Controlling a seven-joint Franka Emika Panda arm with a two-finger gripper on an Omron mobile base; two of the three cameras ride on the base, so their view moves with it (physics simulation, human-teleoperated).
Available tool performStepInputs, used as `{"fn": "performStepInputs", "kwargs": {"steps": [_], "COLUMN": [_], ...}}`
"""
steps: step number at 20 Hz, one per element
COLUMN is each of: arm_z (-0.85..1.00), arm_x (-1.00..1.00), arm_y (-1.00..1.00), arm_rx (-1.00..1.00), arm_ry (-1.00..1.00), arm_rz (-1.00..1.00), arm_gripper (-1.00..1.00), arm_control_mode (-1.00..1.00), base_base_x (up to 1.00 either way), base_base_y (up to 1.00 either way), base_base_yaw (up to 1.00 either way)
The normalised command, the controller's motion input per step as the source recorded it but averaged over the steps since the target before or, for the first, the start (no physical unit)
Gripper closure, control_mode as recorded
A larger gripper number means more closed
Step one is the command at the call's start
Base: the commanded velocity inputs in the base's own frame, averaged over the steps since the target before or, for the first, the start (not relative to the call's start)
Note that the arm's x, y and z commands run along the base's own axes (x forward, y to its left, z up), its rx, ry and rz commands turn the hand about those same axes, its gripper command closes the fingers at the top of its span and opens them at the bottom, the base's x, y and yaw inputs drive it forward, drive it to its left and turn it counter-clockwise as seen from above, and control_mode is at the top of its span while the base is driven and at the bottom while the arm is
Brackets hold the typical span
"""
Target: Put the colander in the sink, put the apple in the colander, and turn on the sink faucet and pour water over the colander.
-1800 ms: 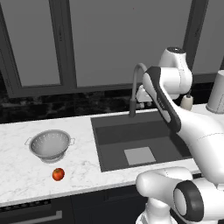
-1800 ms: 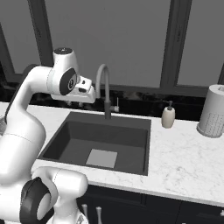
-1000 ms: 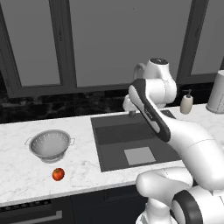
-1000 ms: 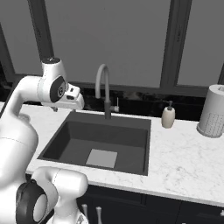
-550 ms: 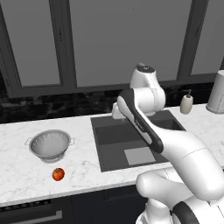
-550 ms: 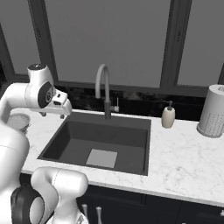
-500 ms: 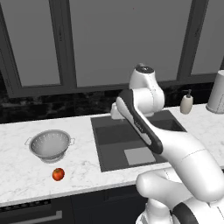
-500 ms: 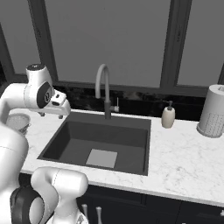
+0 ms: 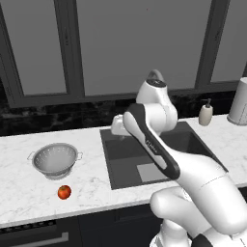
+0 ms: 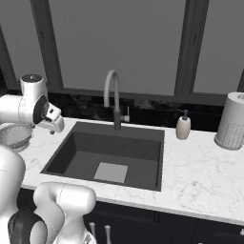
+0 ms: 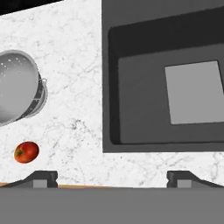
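Your gripper [image 11: 111, 177] hangs with fingers spread wide and empty over the sink [image 9: 123, 173] edge; the colander [image 9: 54, 160] sits on the counter [image 9: 91, 181] off to its left, apple [image 9: 64, 192] just beside.

Silver colander [image 9: 54, 160] upright on the counter, red apple [image 9: 64, 192] nearby, sink [image 9: 159, 155] beside.

White marble counter [image 9: 29, 193] (sink [image 9: 126, 166] inset) with colander [image 9: 54, 160], apple [image 9: 64, 192], soap bottle [image 9: 206, 113].
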Motion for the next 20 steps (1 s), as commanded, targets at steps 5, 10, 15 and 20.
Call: {"fn": "performStepInputs", "kwargs": {"steps": [5, 10, 15, 20], "arm_z": [-0.27, -0.23, -0.20, -0.11], "arm_x": [-0.17, -0.23, -0.26, -0.16], "arm_y": [0.61, 0.63, 0.63, 0.45], "arm_rx": [0.05, 0.04, 0.02, 0.03], "arm_ry": [0.03, 0.03, 0.01, 0.04], "arm_rz": [-0.09, -0.12, -0.12, -0.15], "arm_gripper": [-1.00, -1.00, -1.00, -1.00], "arm_control_mode": [-1.00, -1.00, -1.00, -1.00], "base_base_x": [0.00, 0.00, 0.00, 0.00], "base_base_y": [0.00, 0.00, 0.00, 0.00], "base_base_yaw": [0.00, 0.00, 0.00, 0.00]}}
